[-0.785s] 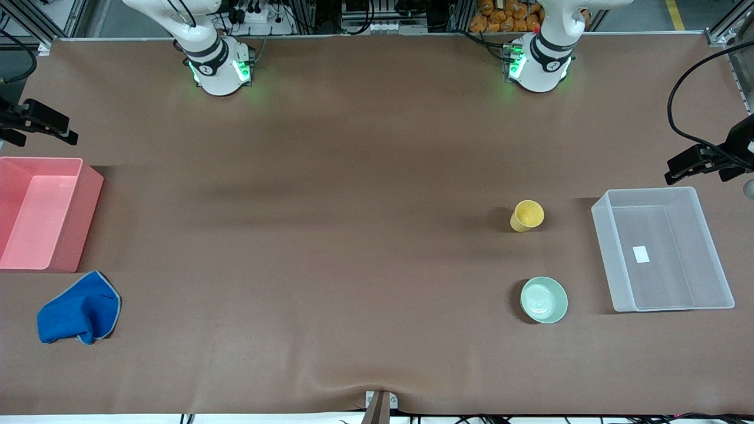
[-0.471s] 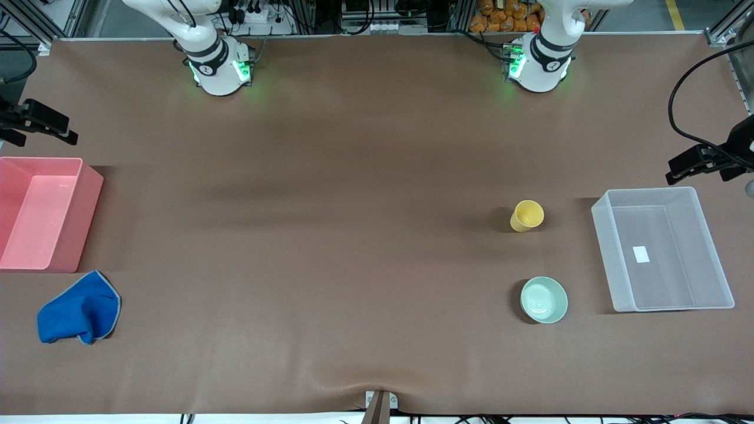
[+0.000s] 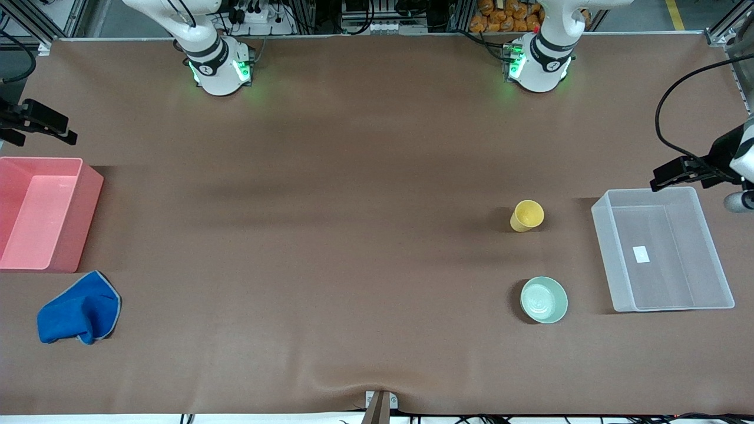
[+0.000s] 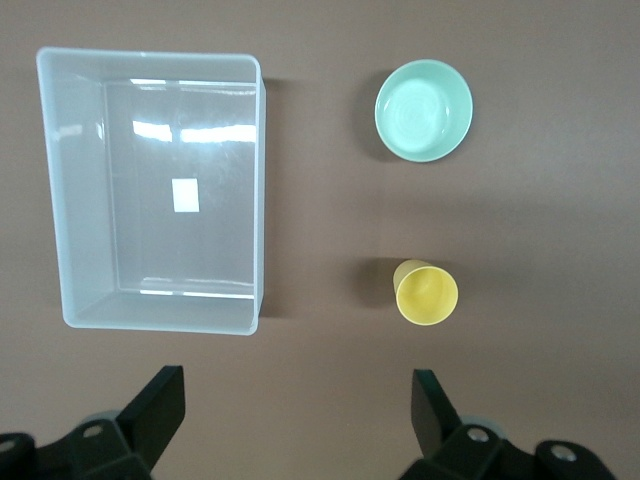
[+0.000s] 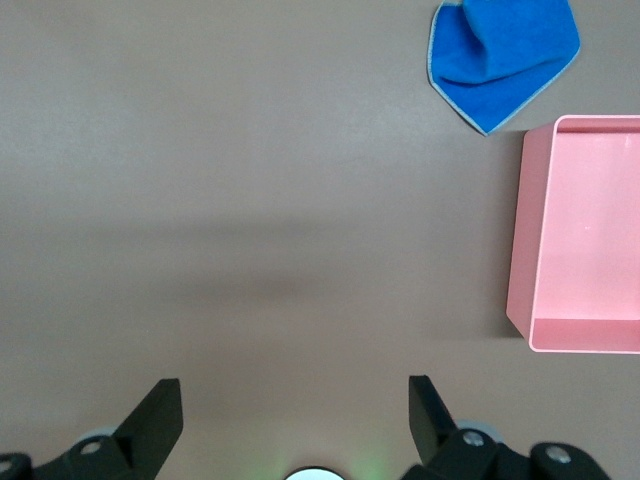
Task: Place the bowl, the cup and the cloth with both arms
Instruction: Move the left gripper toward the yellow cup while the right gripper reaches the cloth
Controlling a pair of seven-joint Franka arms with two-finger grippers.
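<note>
A brown mat [image 3: 353, 235] covers the table; racks and cables stand along its top edge. The pink bin [image 3: 41, 212] and the clear bin [image 3: 662, 250] hold nothing. The cloth [image 3: 79, 309] lies near the pink bin. The cup [image 3: 526, 215] and the bowl [image 3: 543, 300] stand beside the clear bin. The left gripper [image 4: 300, 415] and the right gripper [image 5: 295, 415] hang high, fingers wide apart, holding nothing.

A brown mat [image 3: 353, 176] covers the whole table. At twelve o'clock stand metal frames [image 3: 318, 15] and cables, with what may be orange bags [image 3: 500, 15] beside them.
</note>
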